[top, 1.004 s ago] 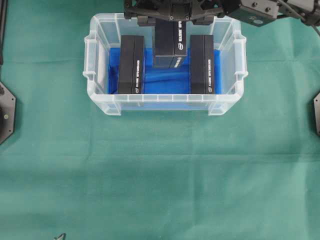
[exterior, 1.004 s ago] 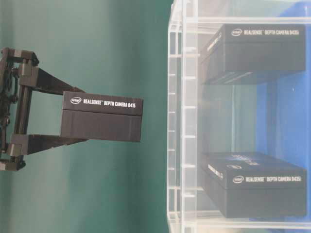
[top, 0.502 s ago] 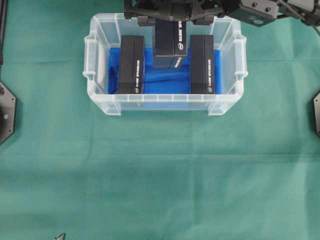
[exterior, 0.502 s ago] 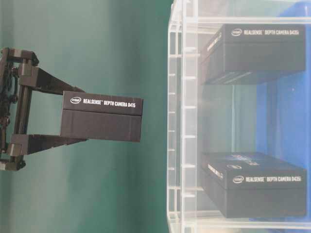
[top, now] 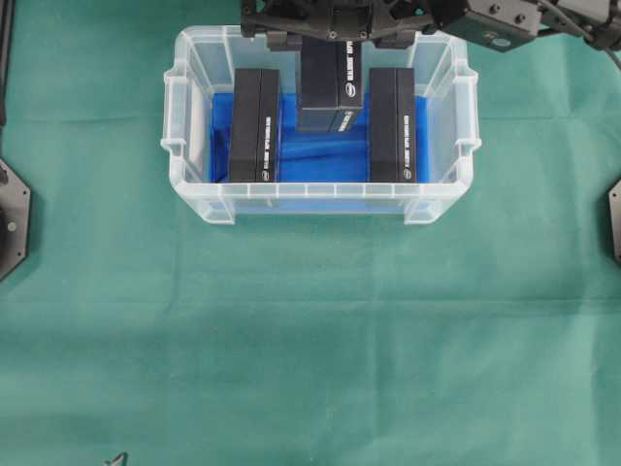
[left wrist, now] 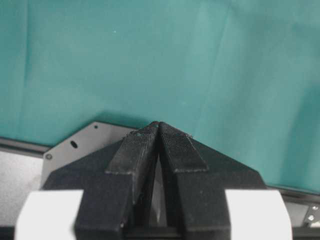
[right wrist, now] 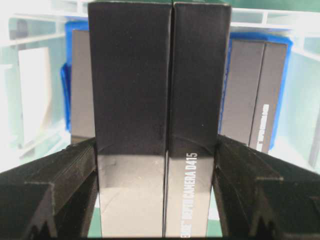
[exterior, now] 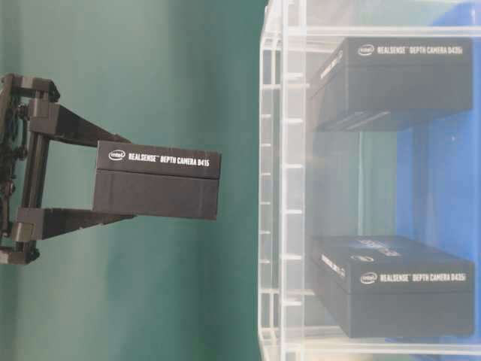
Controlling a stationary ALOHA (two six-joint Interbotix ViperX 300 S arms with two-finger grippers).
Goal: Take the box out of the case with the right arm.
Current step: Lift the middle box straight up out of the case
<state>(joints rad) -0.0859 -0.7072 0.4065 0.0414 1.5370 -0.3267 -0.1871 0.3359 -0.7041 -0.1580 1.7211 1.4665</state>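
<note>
My right gripper [top: 333, 41] is shut on a black box [top: 331, 87] labelled as a depth camera and holds it by its long sides. In the table-level view the gripper [exterior: 120, 180] and the box [exterior: 158, 180] hang clear of the rim of the clear plastic case [exterior: 282, 188]. From overhead the box still hangs over the case [top: 320, 201], between two boxes lying on the blue lining. The right wrist view shows the box [right wrist: 159, 100] squeezed between both fingers [right wrist: 70, 170]. My left gripper [left wrist: 159, 126] is shut and empty over green cloth.
Two more black boxes [top: 255, 124] [top: 392, 124] lie in the case on its left and right sides. The black arm bases [top: 12, 221] sit at the table's left and right edges. Green cloth [top: 310, 340] covers the table in front of the case.
</note>
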